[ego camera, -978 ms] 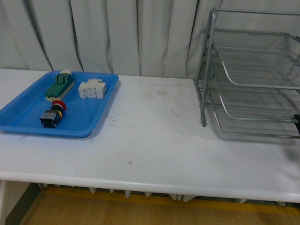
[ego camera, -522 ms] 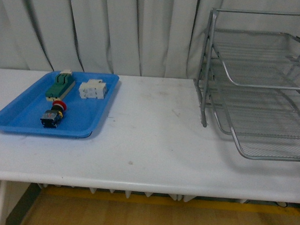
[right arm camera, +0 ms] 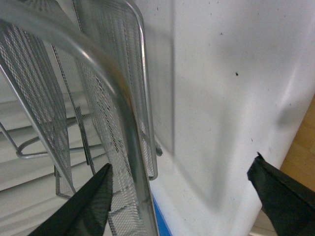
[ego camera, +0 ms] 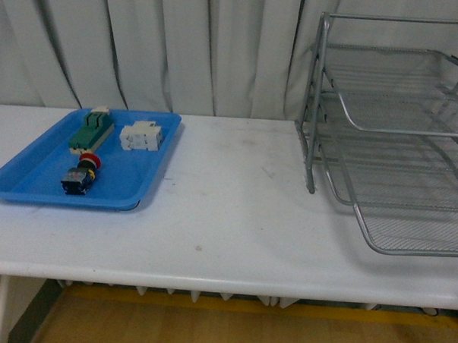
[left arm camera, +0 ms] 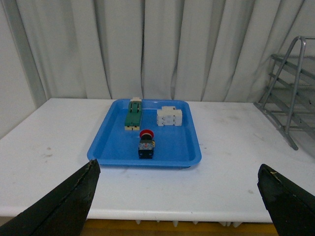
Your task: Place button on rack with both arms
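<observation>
Judged from how things lie, almost all of the task is left to do. The button (ego camera: 82,173) lies on its side inside the blue tray (ego camera: 130,178), in the tray's near half, with its red cap pointing toward the tray's far end, where the green-and-beige block (ego camera: 92,129) and the white terminal block (ego camera: 142,135) sit. Nothing touches the button. The rack (ego camera: 316,114) stands well apart from the tray, across a bare stretch of tabletop (ego camera: 227,217) on the tray's right side, and no button shows on any of its mesh tiers. Its lowest tier juts out further toward the camera than the one above it, which I read as a shelf made ready to receive something. Neither arm shows in the front view. In the left wrist view the left pincer (left arm camera: 177,167) is spread wide and empty, facing the tray from its near side and well short of it, with the button (left arm camera: 146,144) roughly centred ahead. In the right wrist view the right pincer (right arm camera: 182,162) is also spread wide and grips nothing. It is far from the tray, close beside the rack's mesh edge. What remains, as I judge it, is the whole handling of the button: reaching into the tray, picking it up, carrying it away from the tray and setting it on a tier.
</observation>
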